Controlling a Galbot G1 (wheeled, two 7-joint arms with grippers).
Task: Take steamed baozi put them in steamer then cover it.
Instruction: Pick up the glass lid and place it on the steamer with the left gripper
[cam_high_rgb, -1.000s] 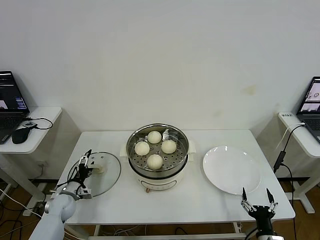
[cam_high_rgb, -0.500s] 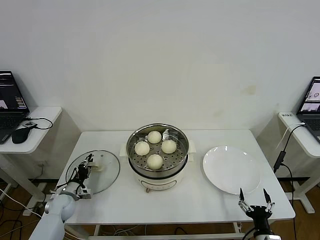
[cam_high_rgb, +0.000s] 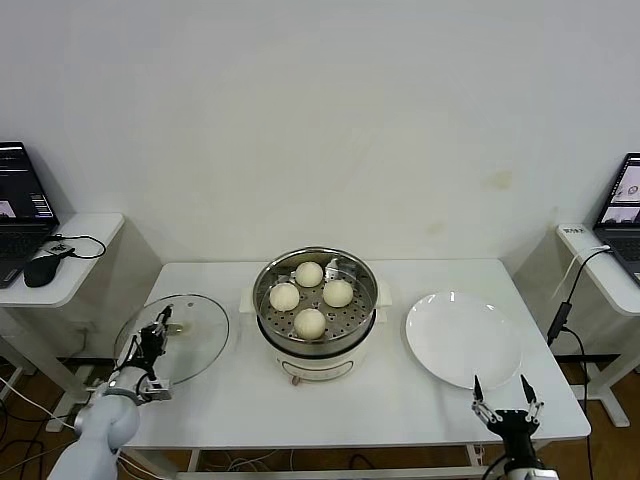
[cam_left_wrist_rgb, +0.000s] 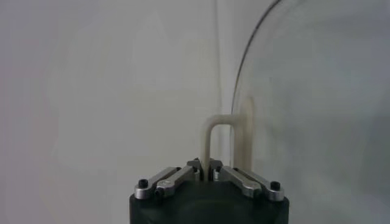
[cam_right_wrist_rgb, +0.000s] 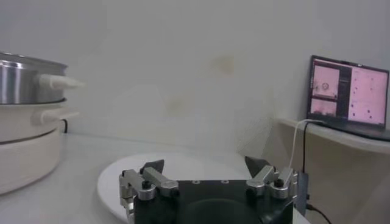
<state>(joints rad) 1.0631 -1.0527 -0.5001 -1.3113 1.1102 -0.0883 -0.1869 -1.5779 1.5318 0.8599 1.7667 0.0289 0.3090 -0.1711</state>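
We see the left gripper (cam_high_rgb: 150, 345) clamped on the glass lid's (cam_high_rgb: 185, 335) handle (cam_left_wrist_rgb: 220, 141), at nine o'clock from the steamer (cam_high_rgb: 315, 305) holding four baozi (cam_high_rgb: 310, 323). The right gripper (cam_high_rgb: 503, 402) hangs spread wide at five o'clock, beside the plate (cam_high_rgb: 463, 339).

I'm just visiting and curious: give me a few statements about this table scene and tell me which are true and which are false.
1. Four steamed baozi sit inside the steamer. True.
2. The white plate holds one bun. False: it is bare.
3. The left gripper is shut on the glass lid by its handle. True.
4. The right gripper grips the plate. False: it is open, near the table's front edge.
5. The steamer is covered. False: the lid is off to its side.
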